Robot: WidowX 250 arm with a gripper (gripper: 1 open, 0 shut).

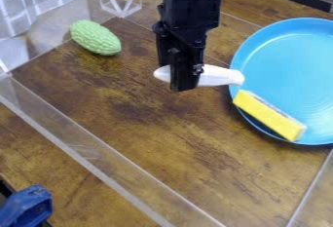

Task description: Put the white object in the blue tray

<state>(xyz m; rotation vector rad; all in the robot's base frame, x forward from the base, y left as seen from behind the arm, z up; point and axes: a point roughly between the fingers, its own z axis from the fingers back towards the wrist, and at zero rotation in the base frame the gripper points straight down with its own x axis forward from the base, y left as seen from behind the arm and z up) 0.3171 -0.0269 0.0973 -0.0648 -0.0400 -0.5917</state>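
Note:
My black gripper hangs over the wooden table just left of the blue tray, with its fingers shut on the white object. That spoon-like piece pokes out to both sides of the fingers, its longer end pointing right toward the tray's rim. The white object appears lifted slightly above the wood. The blue tray is a large round plate at the right edge of the view, partly cut off.
A yellow rectangular sponge block lies on the tray's near rim. A green bumpy oval toy rests at the back left. Clear plastic walls border the table at the left and front; a blue item sits at bottom left.

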